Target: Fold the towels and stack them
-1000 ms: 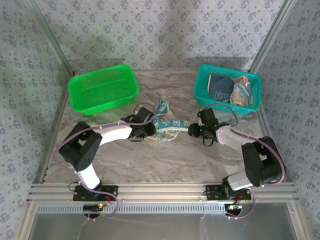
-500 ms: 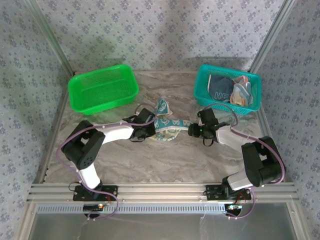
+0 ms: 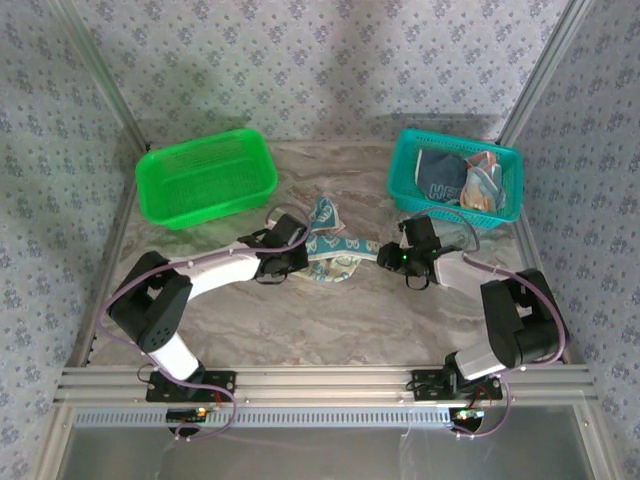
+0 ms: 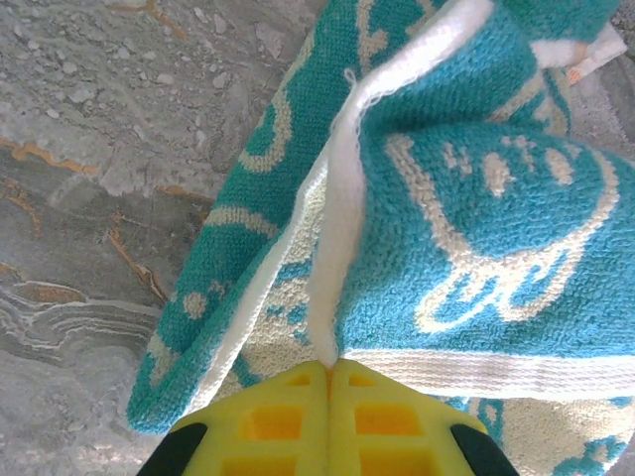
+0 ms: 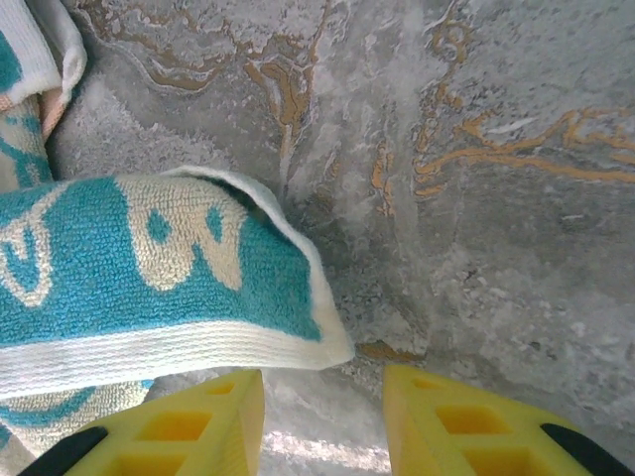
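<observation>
Since a second ago, the left gripper [image 4: 327,375] has closed fully on the white hem of the teal towel [image 3: 335,257] at the middle of the table [image 3: 330,330]. The right gripper [image 5: 322,397] has narrowed but stays part open and empty, at the towel's opposite corner. We judge one end secured for folding. Bare table lies toward the near edge. Along the far edge stand the green basket [image 3: 215,205] and the teal basket [image 3: 460,140], which holds the other towels [image 3: 445,180].

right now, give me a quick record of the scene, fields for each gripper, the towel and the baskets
left gripper: shut, pinching the white hem of the teal towel
right gripper: open, a towel corner lies just ahead of one finger, not pinched
teal towel: crumpled on the table between the arms
teal basket: far right, holds more towels
green basket: far left
</observation>
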Tool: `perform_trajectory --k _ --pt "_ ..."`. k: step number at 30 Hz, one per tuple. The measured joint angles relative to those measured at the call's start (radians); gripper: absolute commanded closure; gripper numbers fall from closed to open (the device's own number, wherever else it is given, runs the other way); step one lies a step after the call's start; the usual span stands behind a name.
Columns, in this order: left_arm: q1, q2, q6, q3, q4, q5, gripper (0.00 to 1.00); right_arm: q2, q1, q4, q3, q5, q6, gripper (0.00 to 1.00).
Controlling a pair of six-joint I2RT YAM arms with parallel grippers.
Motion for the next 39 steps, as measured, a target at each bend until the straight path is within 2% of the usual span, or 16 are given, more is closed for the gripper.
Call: perform_trajectory --k 8,15,37,38,39 --pt "0.000 0.000 0.004 0.000 -0.001 0.000 1.00 0.061 -0.015 0.042 0.000 -0.032 0.023 0.61" --pt "-0.001 0.000 0.008 0.000 -0.001 0.000 1.00 0.072 -0.023 0.057 0.000 -0.050 0.031 0.66" --pt "-0.004 -0.013 0.016 0.000 -0.002 0.000 1.00 0.106 -0.019 0.138 0.003 -0.074 0.033 0.65" --pt "-0.005 -0.013 0.018 0.000 -0.002 0.000 1.00 0.107 -0.019 0.138 0.004 -0.072 0.033 0.66" --pt "-0.005 -0.013 0.018 0.000 -0.002 0.000 1.00 0.108 -0.018 0.138 0.004 -0.069 0.029 0.71"
